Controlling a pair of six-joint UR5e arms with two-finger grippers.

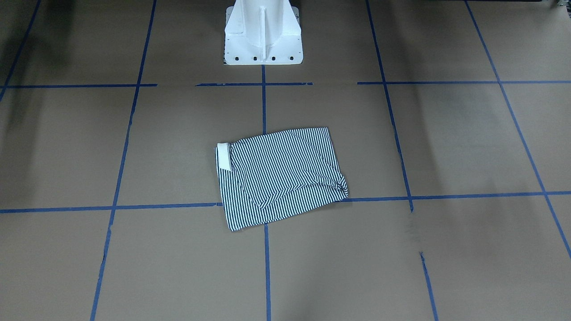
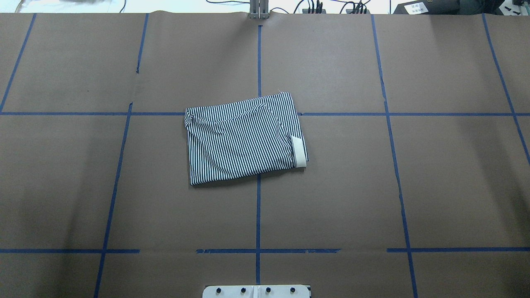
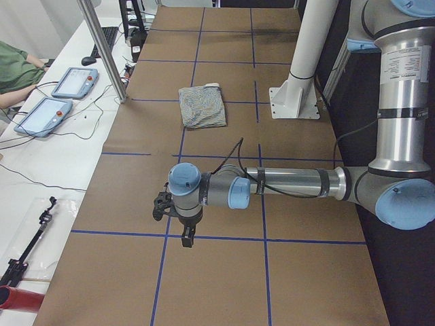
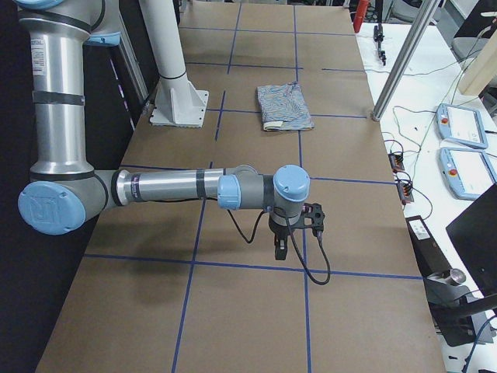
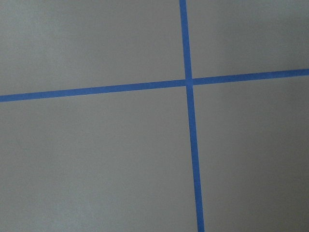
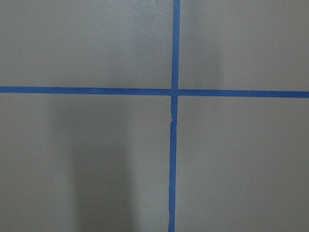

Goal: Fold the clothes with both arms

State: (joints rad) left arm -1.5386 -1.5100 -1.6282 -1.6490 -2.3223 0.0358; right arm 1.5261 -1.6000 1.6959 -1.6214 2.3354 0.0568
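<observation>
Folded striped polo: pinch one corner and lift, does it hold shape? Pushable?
Likely floppy: the striped polo is thin layered cloth, so a one-corner lift would probably unfold it. Probably light; a push may bunch it rather than slide it whole, as the rumpled corner hints. Lying flat, it should not roll.

Brown table with blue tape grid; two teach pendants beside it.

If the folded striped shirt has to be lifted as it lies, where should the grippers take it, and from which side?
Probably the two corners of the striped shirt nearest the robot, one at the cream collar end, one opposite. It lies flat in stacked layers, so only edges offer a pinch; come in low from the robot's side.
</observation>
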